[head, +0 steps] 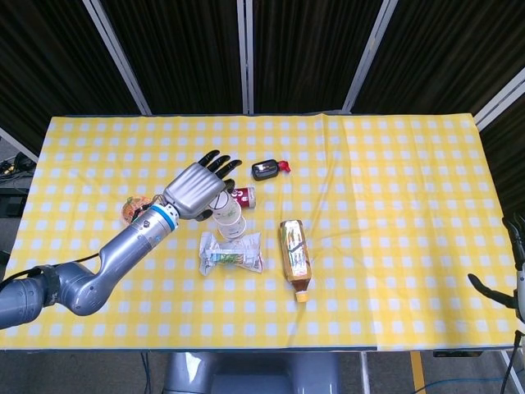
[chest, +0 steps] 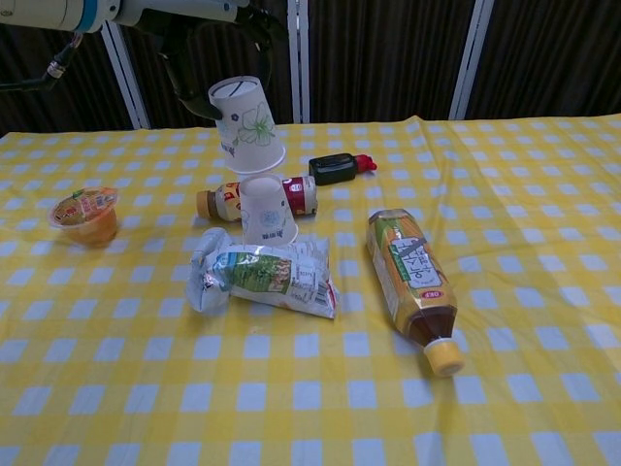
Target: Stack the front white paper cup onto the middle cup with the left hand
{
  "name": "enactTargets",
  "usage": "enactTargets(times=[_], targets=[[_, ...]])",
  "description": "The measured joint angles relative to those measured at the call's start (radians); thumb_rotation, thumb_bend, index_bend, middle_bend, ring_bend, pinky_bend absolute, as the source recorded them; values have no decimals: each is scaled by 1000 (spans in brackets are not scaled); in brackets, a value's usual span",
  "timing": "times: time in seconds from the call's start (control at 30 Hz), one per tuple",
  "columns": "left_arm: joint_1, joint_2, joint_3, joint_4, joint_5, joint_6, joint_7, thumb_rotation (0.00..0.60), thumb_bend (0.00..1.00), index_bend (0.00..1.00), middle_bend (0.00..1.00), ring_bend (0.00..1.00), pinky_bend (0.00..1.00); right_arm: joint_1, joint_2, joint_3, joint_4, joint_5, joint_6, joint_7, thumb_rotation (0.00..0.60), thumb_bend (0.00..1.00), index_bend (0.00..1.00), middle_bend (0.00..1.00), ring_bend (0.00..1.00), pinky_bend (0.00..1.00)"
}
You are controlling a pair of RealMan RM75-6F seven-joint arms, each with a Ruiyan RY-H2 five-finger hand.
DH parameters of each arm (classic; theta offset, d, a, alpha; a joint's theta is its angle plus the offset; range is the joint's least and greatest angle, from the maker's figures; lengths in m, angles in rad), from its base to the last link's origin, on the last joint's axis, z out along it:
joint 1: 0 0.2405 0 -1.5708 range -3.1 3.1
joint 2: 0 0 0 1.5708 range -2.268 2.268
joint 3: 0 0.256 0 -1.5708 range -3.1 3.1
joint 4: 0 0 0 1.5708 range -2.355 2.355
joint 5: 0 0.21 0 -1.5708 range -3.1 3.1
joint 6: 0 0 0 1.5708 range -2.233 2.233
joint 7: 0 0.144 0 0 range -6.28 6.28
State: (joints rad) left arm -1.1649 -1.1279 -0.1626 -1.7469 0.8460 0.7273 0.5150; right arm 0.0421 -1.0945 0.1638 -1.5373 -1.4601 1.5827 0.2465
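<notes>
**Cup lifted above its twin on the checked cloth**

Tablecloth (head: 385, 205) in yellow and white check is covering the whole table. Over its left part the left hand (head: 197, 187) is reaching in from the near left corner, its dark fingertips (head: 220, 162) curling around a white paper cup with a flower print (chest: 248, 121); that cup is hanging upside down, tilted, in the air just above a second inverted white cup (chest: 266, 209), which is standing on the cloth. The two cups are not touching. The right hand (head: 513, 283) is sitting off the table's right edge, fingers spread, holding nothing.

A tea bottle (chest: 411, 284) is lying on its side to the right of the cups, cap toward the camera. A crumpled snack packet (chest: 264, 278) is lying in front of the standing cup, and a small brown bottle (chest: 301, 195) behind it. A jelly cup (chest: 85, 213) is sitting at the far left, and a black-and-red object (chest: 338, 167) farther back.
</notes>
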Motion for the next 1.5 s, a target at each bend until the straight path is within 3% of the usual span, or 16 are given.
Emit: enactTargets(times=[0.77,0.97,1.1,1.3,1.5], targets=[[-68,-124,73,116,-83,-7,47,600,334,355,0,0,0,-4,-10,7,13,8,15,-12,600,42,0,0,0,0],[-75,-152,89,153,-107,-19,44,600,229,57,0,0,0,-4,-11,7,13,5,17,-11,600,42,0,0,0,0],[-67,-156,93,147,-100,-7,31,600,186,4,0,0,0,-4,-11,6,12,6,14,-14,600,42,0,0,0,0],[-7,-123,81,73,-55,55,-50,600,187,1,0,0,0,-4,-12,-2,11,-6,15,-22,600,42,0,0,0,0],[152,-86,97,-17,113,262,-146,600,186,0,0,0,0,2,-14,-17,10,-16,-5,-56,600,42,0,0,0,0]])
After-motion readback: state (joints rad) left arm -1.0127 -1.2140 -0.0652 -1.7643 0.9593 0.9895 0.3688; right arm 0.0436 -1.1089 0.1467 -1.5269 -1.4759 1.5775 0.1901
